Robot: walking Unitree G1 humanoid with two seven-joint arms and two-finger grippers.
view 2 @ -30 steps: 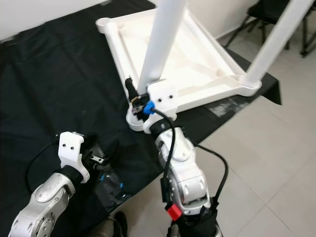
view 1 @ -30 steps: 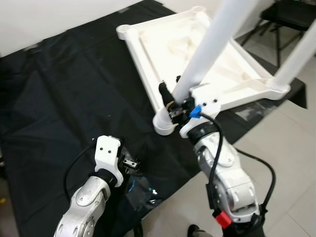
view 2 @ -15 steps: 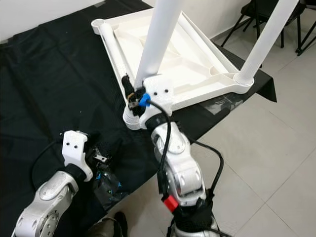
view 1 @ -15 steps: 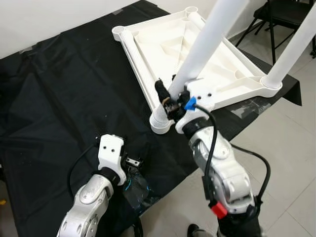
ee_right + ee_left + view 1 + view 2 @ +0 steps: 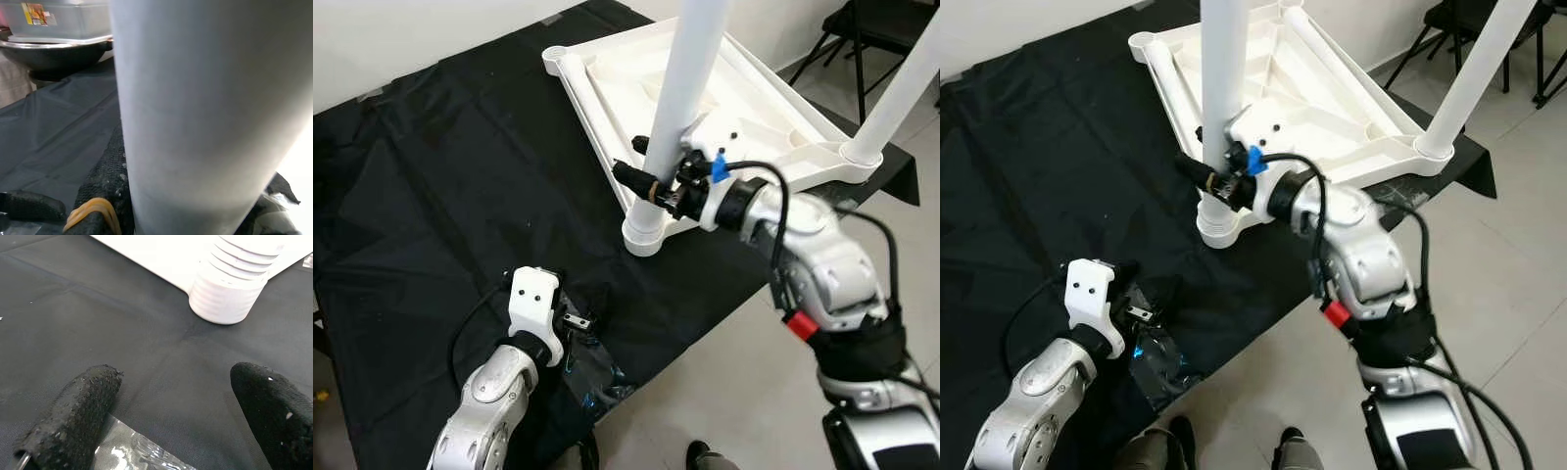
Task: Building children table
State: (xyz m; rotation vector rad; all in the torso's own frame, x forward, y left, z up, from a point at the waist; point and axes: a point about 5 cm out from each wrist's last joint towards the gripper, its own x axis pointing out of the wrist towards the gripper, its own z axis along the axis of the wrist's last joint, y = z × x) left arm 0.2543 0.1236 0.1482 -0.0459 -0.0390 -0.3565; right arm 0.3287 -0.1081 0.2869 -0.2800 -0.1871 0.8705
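An upturned white plastic children's table (image 5: 754, 117) lies on a black cloth-covered tabletop (image 5: 440, 176). The right tool (image 5: 651, 181) pinches a white cylindrical plastic leg (image 5: 685, 88) standing upright in the upturned table's near corner socket. The left tool (image 5: 171, 421), fingers (image 5: 73, 418) spread, hovers over the cloth in front of that socket, above a crinkled clear plastic bag (image 5: 592, 372).

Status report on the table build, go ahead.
Right end effector clamped on near table leg, seated upright in its corner socket. Left end effector open, idle over black cloth. Nothing blocking.
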